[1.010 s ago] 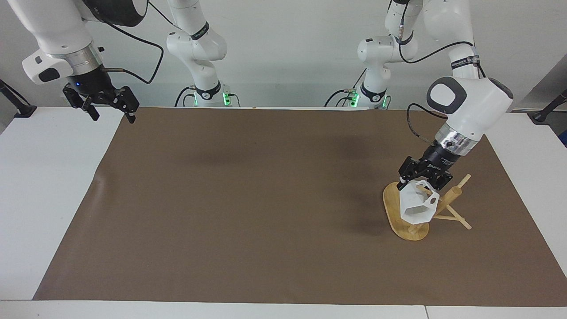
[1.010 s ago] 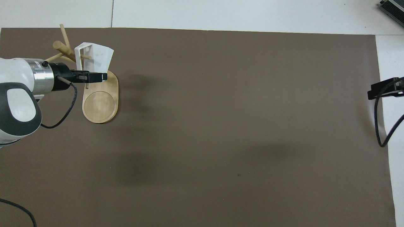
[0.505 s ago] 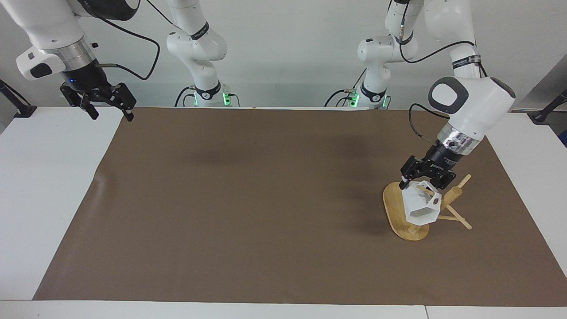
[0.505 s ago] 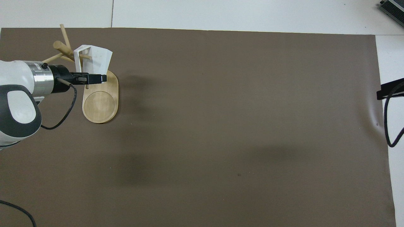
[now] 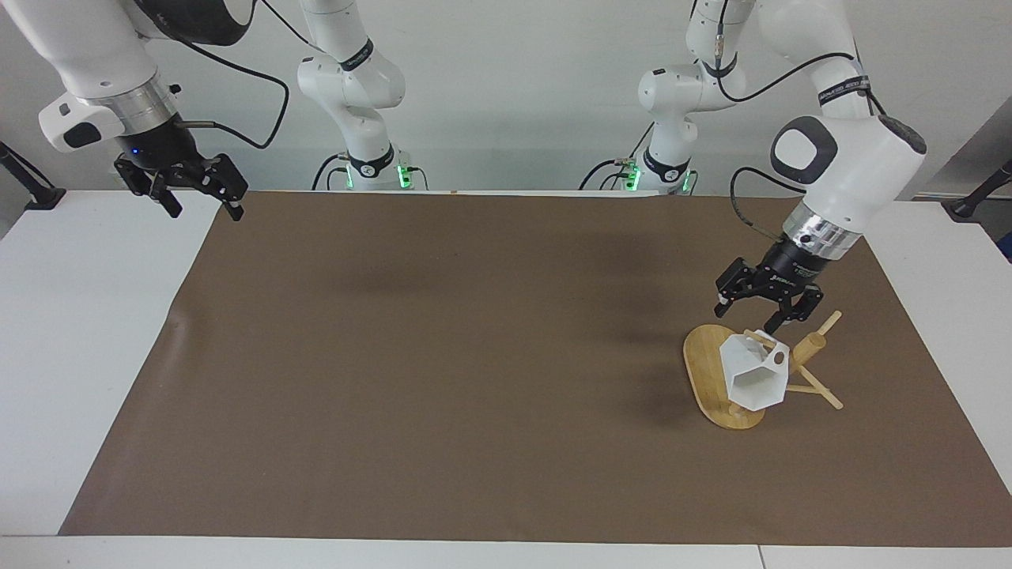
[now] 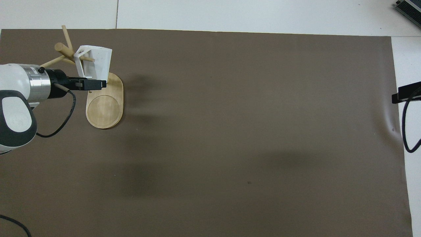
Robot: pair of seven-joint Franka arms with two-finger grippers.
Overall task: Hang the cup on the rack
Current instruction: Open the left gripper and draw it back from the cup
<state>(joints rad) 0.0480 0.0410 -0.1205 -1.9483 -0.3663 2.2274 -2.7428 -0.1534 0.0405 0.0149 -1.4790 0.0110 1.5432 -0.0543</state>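
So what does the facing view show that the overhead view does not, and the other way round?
Only the facing view shows the whole right gripper, open over the table's edge, and the gap between the open left gripper and the cup.

Only the overhead view shows the round recess in the rack's base.

Both show the cup hanging by its handle on a peg of the rack.

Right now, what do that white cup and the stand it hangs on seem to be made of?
The cup looks like matte plastic, perhaps printed: flat white facets, no shine. It could be unglazed ceramic. The stand looks like pale wood or bamboo, smooth with faint grain lines.
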